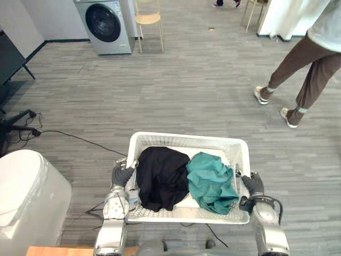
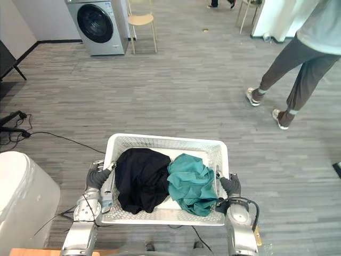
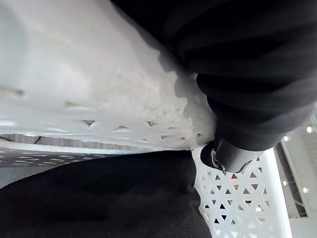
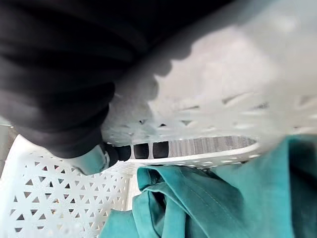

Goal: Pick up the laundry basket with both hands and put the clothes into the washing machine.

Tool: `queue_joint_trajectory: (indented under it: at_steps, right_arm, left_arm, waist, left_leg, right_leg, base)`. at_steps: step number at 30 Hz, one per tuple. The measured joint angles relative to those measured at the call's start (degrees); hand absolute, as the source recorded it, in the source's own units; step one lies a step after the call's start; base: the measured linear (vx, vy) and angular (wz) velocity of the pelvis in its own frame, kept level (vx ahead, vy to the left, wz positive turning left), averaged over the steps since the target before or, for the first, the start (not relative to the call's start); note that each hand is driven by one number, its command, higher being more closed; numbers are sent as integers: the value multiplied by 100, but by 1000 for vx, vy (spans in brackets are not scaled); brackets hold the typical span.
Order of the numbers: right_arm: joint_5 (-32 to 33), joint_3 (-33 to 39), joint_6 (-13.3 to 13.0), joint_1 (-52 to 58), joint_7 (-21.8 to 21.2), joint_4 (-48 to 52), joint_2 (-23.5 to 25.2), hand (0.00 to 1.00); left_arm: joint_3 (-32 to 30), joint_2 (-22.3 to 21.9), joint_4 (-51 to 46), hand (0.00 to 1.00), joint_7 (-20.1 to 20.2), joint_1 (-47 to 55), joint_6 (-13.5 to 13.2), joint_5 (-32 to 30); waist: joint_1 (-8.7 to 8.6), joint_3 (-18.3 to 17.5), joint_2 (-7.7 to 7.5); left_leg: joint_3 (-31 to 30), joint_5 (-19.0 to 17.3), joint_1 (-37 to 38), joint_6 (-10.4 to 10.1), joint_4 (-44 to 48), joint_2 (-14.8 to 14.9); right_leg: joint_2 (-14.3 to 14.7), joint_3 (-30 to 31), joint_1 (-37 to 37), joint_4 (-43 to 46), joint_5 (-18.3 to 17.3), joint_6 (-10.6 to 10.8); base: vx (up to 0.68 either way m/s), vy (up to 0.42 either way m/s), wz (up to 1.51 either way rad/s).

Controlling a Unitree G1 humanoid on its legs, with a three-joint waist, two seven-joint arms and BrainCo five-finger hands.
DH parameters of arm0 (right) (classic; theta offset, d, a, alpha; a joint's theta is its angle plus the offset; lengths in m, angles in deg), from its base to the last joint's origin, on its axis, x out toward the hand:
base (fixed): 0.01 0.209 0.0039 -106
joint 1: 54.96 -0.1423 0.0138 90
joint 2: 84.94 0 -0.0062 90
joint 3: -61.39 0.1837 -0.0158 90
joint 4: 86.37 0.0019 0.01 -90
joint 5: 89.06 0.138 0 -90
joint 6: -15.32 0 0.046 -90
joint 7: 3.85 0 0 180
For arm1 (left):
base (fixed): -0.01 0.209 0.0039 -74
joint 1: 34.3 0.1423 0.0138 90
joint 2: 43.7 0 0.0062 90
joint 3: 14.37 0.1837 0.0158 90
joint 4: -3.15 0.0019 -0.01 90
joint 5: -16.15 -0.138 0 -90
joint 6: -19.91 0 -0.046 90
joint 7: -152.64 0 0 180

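Observation:
A white perforated laundry basket [image 1: 186,138] is held low in front of me above the grey floor. Inside it a black garment [image 1: 162,177] lies on the left and a teal garment [image 1: 213,182] on the right. My left hand [image 1: 121,175] grips the basket's left rim and my right hand [image 1: 253,184] the right rim. In the right wrist view dark fingertips [image 4: 143,150] hook through the handle slot above the teal garment [image 4: 208,198]. In the left wrist view the thumb [image 3: 228,154] presses the basket wall [image 3: 74,89]. The washing machine [image 1: 106,24] stands far off at the upper left, door closed.
A wooden chair [image 1: 148,20] stands right of the washing machine. A person [image 1: 309,58] walks at the upper right. A white bin [image 1: 26,197] sits close at my lower left. A black cable [image 1: 69,136] and a dark stand [image 1: 10,53] lie along the left side.

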Motion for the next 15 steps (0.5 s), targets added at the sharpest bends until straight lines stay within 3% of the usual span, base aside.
queue_joint_trajectory:
  at_steps: [1,2,3,4,5,6,7,10,11,12,13,14,15]
  right_arm:
    - [-2,-62,1,81,2,268,-46,100]
    - [-5,-133,-6,80,4,393,-54,100]
    - [-8,-133,-12,36,8,444,-77,100]
    - [-9,-122,-80,-212,31,448,-201,100]
    - [9,-110,-148,-454,74,399,-170,100]
    - [29,-112,-153,-560,83,258,-116,100]
    - [26,-136,-144,-605,98,81,-69,100]
    - [12,-145,-143,-867,113,-354,-163,100]
    - [9,-175,-144,-866,98,-530,-66,100]
    - [1,-204,-141,-792,63,-556,-28,100]
    - [-4,-209,-141,-764,42,-563,-21,100]
    - [-50,-220,-140,-758,-4,-628,14,100]
    - [-148,-211,-140,-779,-26,-758,108,100]
  left_arm:
    - [-28,-44,-240,100,-1,213,4,5]
    - [-88,-69,-349,100,-12,377,2,8]
    - [-95,-73,-367,100,-16,368,-3,12]
    - [-128,-146,-405,100,-14,246,-50,16]
    - [-193,19,-535,100,-5,12,-147,16]
    - [-250,10,-372,100,-7,-137,-205,17]
    - [-315,-10,-242,100,-7,-191,-104,19]
    - [-353,-127,-171,100,-9,-143,-58,16]
    - [-363,-89,-150,100,-7,-61,-42,13]
    - [-401,-64,-121,100,-8,3,5,11]
    - [-419,-71,-110,100,-7,35,20,9]
    - [-438,-61,-67,100,-11,77,39,6]
    - [-436,13,-66,100,-9,133,60,3]
  waist:
    - [33,42,104]
    - [41,-53,84]
    - [62,-128,83]
    - [212,-156,180]
    - [177,-43,242]
    - [173,80,205]
    - [180,138,-15]
    - [176,160,-66]
    - [181,111,-278]
    - [167,65,-347]
    - [176,66,-351]
    - [196,80,-372]
    - [188,96,-377]
  left_leg:
    - [7,260,-330,-142,965,276]
    - [3,335,-633,-176,1188,315]
    - [-1,259,-727,-95,958,266]
    - [-33,-52,-788,-143,16,217]
    - [-199,-96,-748,-93,-818,208]
    - [-244,-131,-669,-106,-704,169]
    - [-256,-168,-681,-232,-726,52]
    - [-677,-137,-1035,-280,-689,-293]
    - [-526,-259,-888,97,-646,-501]
    - [-356,-400,-790,302,-516,-608]
    - [-295,-515,-704,353,-454,-654]
    - [-152,-722,-420,457,-425,-742]
    - [-74,-924,-27,575,-470,-801]
  right_leg:
    - [184,58,205,-3,-111,-51]
    - [194,242,276,-287,-132,-68]
    - [172,339,270,-485,-130,-73]
    - [358,421,8,-136,-262,-184]
    - [414,385,-269,692,-613,-322]
    - [378,386,-276,824,-688,-136]
    - [323,636,-288,848,-816,-258]
    - [53,789,-222,870,-1013,-94]
    - [-159,874,-313,1282,-1295,89]
    - [-235,1057,-594,2096,-1243,276]
    - [-261,1107,-758,2623,-1189,385]
    - [-354,1115,-1115,3719,-900,1113]
    - [-412,1072,-1423,4664,-309,1282]
  base:
    - [5,-25,-35]
    - [69,0,-45]
    - [177,-10,-72]
    - [250,-34,-67]
    - [216,-39,-54]
    - [163,-4,-23]
    - [179,26,-7]
    - [318,129,-12]
    - [365,180,-8]
    - [394,181,-6]
    - [409,161,-10]
    - [427,201,-18]
    - [534,219,-22]
